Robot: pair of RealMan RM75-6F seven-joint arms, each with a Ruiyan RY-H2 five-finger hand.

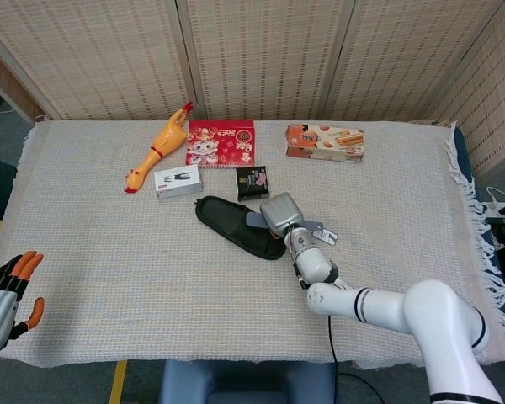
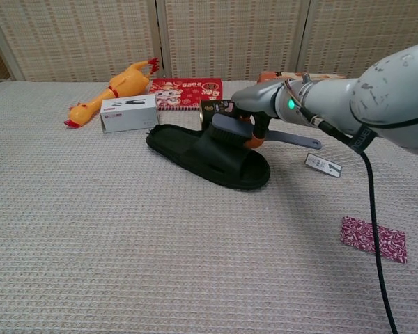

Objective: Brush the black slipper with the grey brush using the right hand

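Note:
The black slipper [image 1: 232, 224] [image 2: 207, 158] lies flat near the table's middle, toe end toward the right front. My right hand [image 1: 281, 213] [image 2: 262, 103] grips the grey brush [image 2: 230, 128] near its head. The dark bristles rest on the slipper's strap, and the grey handle [image 2: 296, 140] sticks out to the right. In the head view the hand covers most of the brush, with only grey bits [image 1: 256, 220] showing over the slipper and to the right of the hand. My left hand [image 1: 5, 296] hangs at the table's near left corner, fingers apart and holding nothing.
Behind the slipper lie a yellow rubber chicken [image 1: 160, 145], a white box [image 1: 178, 181], a red calendar [image 1: 221, 141], a small dark packet [image 1: 252, 182] and a snack box [image 1: 325, 141]. A white tag [image 2: 323, 165] and a red patterned patch [image 2: 373, 239] lie to the right.

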